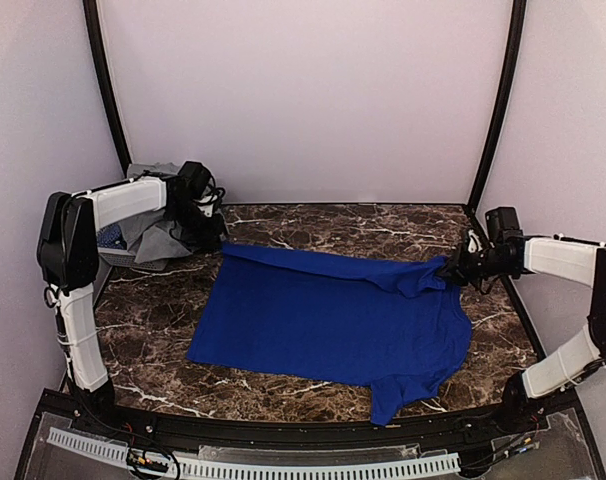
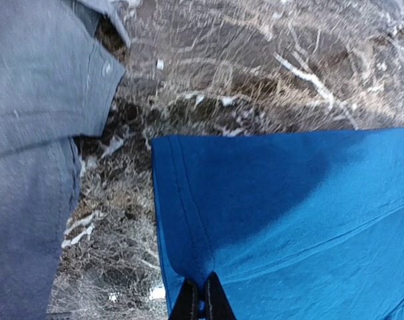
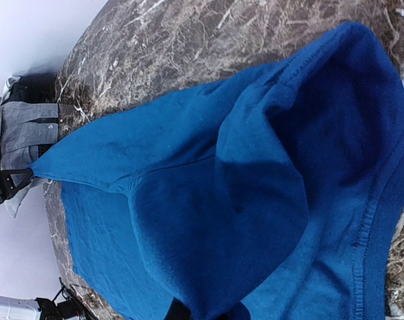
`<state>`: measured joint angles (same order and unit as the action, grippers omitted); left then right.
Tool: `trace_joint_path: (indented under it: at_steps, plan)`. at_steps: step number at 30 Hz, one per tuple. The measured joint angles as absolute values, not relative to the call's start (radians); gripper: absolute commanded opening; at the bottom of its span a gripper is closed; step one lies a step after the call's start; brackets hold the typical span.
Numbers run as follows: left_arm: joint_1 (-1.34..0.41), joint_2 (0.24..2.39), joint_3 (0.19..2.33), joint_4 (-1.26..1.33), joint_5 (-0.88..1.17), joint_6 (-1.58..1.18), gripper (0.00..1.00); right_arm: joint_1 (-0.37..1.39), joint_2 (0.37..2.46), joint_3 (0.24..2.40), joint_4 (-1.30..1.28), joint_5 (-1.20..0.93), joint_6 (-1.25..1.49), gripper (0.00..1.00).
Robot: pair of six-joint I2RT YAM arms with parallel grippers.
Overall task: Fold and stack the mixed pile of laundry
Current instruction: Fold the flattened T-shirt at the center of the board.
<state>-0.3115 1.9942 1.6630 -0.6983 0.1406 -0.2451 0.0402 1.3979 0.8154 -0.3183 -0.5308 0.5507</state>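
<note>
Lab booth, plain walls (image 1: 303, 100), marble table (image 1: 363, 228)

Pale lilac walls (image 1: 303, 100) enclose a dark brown marble table (image 1: 313, 225) framed by black poles (image 1: 496, 100).

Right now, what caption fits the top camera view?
Both pairs of jaws pinch the blue T-shirt over a marble table.

The T-shirt (image 1: 333, 315) is lying spread across the middle of the table (image 1: 313, 222), with its far edge being held up between the left gripper (image 2: 202, 298), which is pinching the far-left corner, and the right gripper (image 1: 450, 268), which is clamping the far-right part. One sleeve (image 1: 393, 395) is trailing toward the table's near edge on the right. The rest of the laundry pile (image 1: 148, 240) is sitting at the far-left corner, just left of the shirt, possibly hanging partly over the edge.
</note>
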Motion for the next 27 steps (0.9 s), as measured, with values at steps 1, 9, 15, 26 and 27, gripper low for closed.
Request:
trace_joint_path:
  at_steps: [1,9,15,26,27]
  plan:
    - [-0.311,1.996,1.657,-0.702,0.138,-0.244,0.00,0.040,1.398,0.801,-0.312,-0.535,0.556,0.00]
    - [-0.311,2.053,1.654,-0.709,0.115,-0.238,0.00,0.082,1.399,0.728,-0.256,-0.586,0.619,0.00]
    - [-0.311,2.090,1.678,-0.716,0.104,-0.229,0.00,0.145,1.361,0.710,-0.233,-0.602,0.689,0.00]
    - [-0.311,2.111,1.682,-0.743,0.080,-0.227,0.00,0.093,1.331,0.701,-0.240,-0.560,0.689,0.00]
    - [-0.311,2.111,1.682,-0.744,0.077,-0.227,0.00,0.085,1.331,0.701,-0.241,-0.559,0.689,0.00]
